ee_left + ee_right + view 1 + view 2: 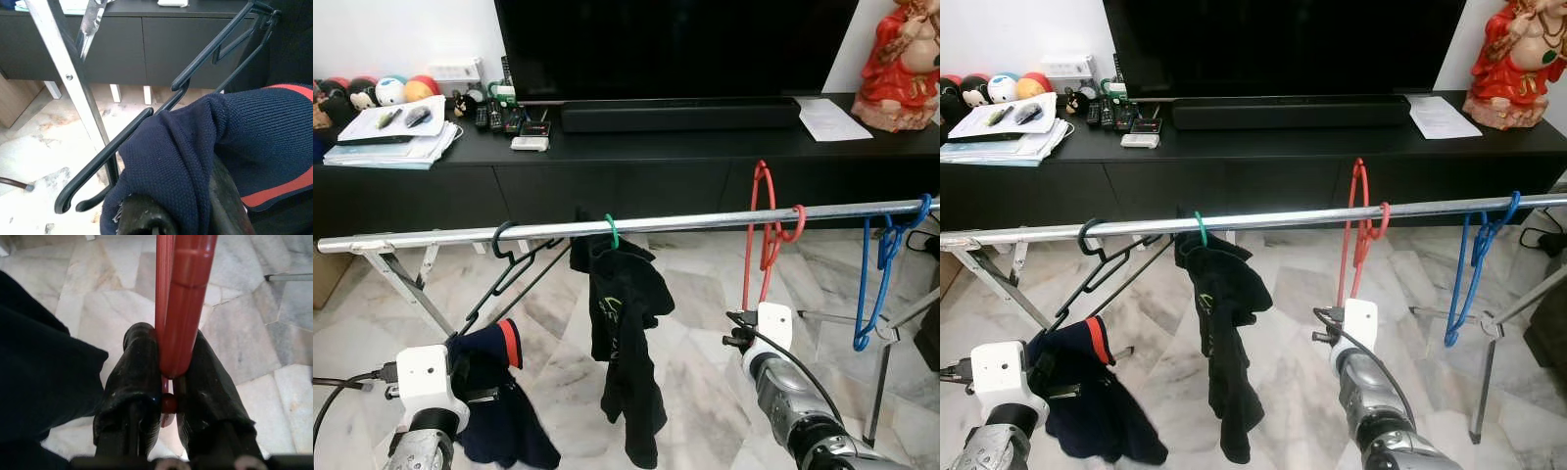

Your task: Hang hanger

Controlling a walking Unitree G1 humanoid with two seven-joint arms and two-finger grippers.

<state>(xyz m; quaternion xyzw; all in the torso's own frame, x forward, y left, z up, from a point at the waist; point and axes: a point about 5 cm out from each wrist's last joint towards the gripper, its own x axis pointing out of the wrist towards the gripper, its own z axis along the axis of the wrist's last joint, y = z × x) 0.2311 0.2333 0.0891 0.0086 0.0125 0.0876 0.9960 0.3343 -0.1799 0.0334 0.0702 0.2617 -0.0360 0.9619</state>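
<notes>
Reading along the silver rail (636,224) from its left end: the left gripper (181,215) is pinching the navy garment (499,406) below a black hanger (514,264) hooked on the rail. Next hangs a black garment (626,343). Further right, the right gripper (168,401) is pressed onto the red hanger (766,235), whose hook already sits over the rail. I judge only release remains. A blue hanger (881,264) hangs last.

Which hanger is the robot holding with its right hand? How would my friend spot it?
Find the long silver rail in front of the black TV cabinet. Toward its right end, a red hanger hooks over it, with the right gripper pinching its bottom. The others are black, green and blue; it is the one red one.
</notes>
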